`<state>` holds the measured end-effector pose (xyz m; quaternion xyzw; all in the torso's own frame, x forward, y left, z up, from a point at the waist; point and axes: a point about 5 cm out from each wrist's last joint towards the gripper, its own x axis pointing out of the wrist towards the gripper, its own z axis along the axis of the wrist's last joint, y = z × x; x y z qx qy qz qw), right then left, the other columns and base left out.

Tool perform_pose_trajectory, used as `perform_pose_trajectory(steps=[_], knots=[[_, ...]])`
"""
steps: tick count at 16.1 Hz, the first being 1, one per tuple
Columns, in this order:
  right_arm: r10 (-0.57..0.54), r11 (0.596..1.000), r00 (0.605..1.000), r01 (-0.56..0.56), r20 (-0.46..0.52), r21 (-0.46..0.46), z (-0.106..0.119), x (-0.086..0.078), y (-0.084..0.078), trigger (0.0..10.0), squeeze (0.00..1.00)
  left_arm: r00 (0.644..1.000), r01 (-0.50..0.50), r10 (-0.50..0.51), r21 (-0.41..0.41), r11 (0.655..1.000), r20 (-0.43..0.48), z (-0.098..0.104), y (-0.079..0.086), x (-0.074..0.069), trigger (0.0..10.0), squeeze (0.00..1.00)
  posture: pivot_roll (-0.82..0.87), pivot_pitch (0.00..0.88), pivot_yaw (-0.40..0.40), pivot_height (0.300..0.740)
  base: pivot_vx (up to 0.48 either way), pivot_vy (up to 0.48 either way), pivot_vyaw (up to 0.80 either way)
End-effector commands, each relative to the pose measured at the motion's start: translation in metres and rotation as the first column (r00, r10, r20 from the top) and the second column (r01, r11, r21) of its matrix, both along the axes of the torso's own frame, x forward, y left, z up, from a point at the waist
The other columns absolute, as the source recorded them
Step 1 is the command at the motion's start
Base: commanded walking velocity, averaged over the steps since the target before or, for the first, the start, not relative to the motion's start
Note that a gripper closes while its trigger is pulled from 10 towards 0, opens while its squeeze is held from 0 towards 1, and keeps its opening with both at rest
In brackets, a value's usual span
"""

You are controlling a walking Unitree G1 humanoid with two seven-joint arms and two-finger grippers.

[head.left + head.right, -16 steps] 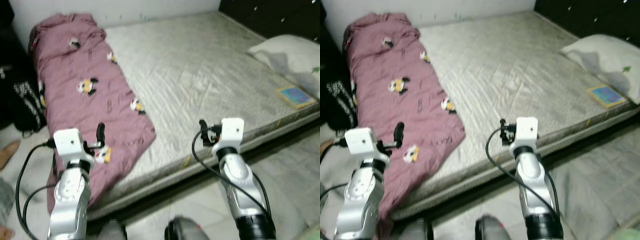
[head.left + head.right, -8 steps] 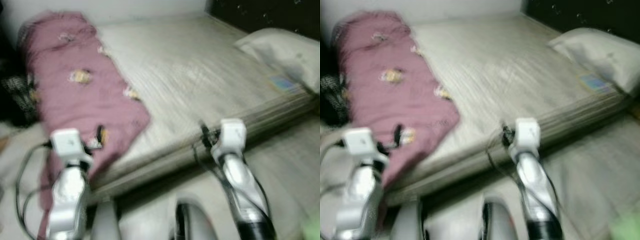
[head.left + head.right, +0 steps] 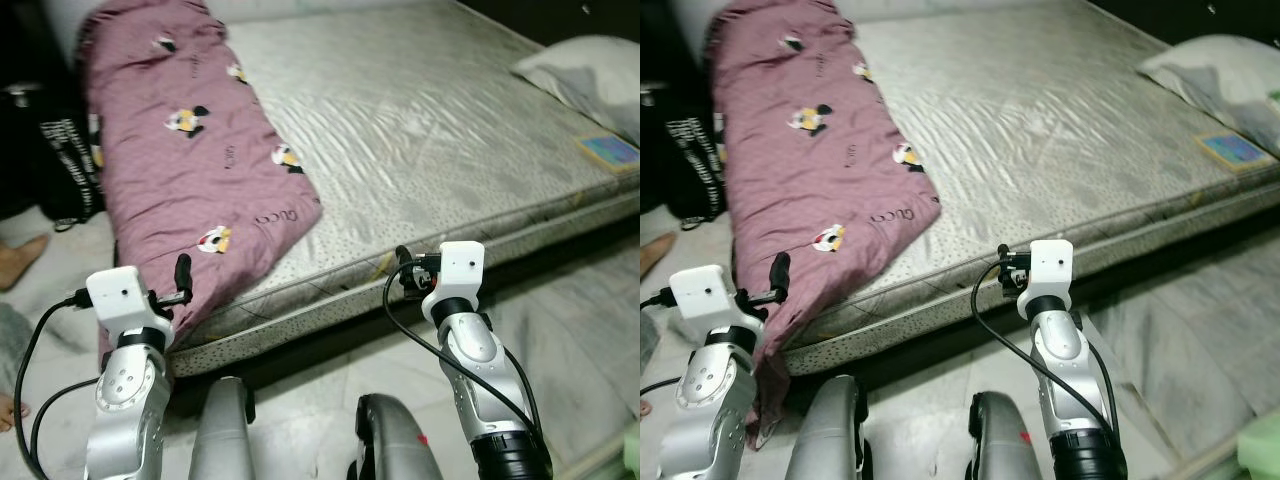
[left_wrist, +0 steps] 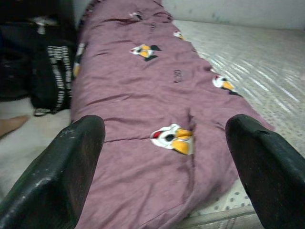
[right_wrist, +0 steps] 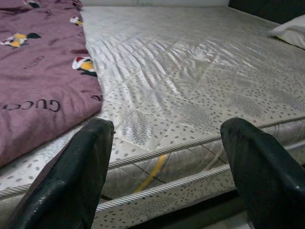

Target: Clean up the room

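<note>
- Two jobs, as I judge it: close on the bed, then take the blanket by its hanging edge, low, so the cloth bunches between the fingers.
- Mattress (image 3: 420,130), bare and quilted grey, carries the mauve blanket (image 3: 190,150) along its left side; the near end spills over the edge toward the floor.
- Pillow (image 3: 590,75) and a small book (image 3: 608,152) sit at the far right.
- Left gripper (image 4: 164,157) faces the blanket's penguin print, fingers wide apart, empty.
- Right gripper (image 5: 164,162) faces the mattress edge, also spread, empty.
</note>
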<state>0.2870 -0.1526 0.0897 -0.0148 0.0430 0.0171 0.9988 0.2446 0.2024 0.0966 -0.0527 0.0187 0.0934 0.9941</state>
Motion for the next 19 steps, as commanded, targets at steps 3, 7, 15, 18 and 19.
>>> perform_pose_trajectory(steps=[3,7,15,18,19], knots=[[0.007,1.0,1.0,-0.007,0.014,-0.01,0.007,0.003,0.001,10.0,0.0,1.0,0.011,-0.011,0.001,1.0,0.018,0.006,-0.001,0.001,10.0,0.0,-0.03,0.107,-0.018,0.622,0.299,0.0,0.0],[0.008,1.0,1.0,-0.008,0.012,-0.013,0.007,0.003,0.001,10.0,0.0,1.0,0.011,-0.011,-0.003,1.0,0.014,0.005,-0.001,0.001,10.0,0.0,-0.03,0.104,-0.018,0.622,0.299,0.0,0.0],[0.005,1.0,1.0,-0.005,0.006,-0.009,0.006,0.002,0.002,10.0,0.0,1.0,-0.021,0.021,-0.015,1.0,-0.018,0.001,0.003,0.002,10.0,0.0,-0.03,0.107,-0.014,0.622,0.147,0.0,0.0],[-0.005,1.0,1.0,0.005,0.012,0.011,0.009,-0.002,0.0,10.0,0.0,0.996,-0.076,0.074,-0.026,0.997,-0.047,-0.002,0.013,0.006,10.0,0.0,-0.04,0.122,-0.018,0.612,0.0,0.0,0.0],[-0.004,1.0,1.0,0.004,0.017,0.013,0.011,-0.005,-0.001,10.0,0.0,0.994,-0.094,0.092,-0.031,0.995,-0.057,-0.002,0.018,0.008,10.0,0.0,-0.04,0.133,-0.019,0.592,0.0,0.0,0.0]])
